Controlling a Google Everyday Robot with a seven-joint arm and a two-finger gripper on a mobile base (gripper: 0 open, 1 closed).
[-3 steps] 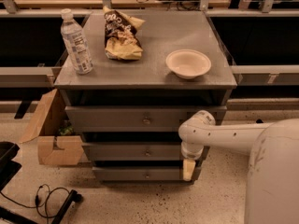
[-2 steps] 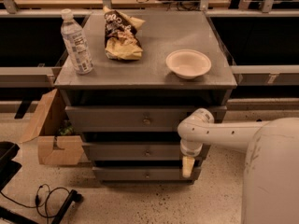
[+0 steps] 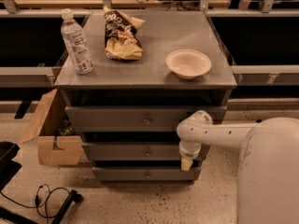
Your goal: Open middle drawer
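Camera view: your gripper hangs tip-down at the right end of the middle drawer, well right of its centre knob. Can't tell if it's open or closed. That drawer sits between the top drawer and the bottom drawer. A bottle, chip bag and bowl are on the cabinet top.

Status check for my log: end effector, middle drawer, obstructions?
The end effector low at drawers' right end, off the knob. The middle drawer looks shut. Only the arm crosses its front.
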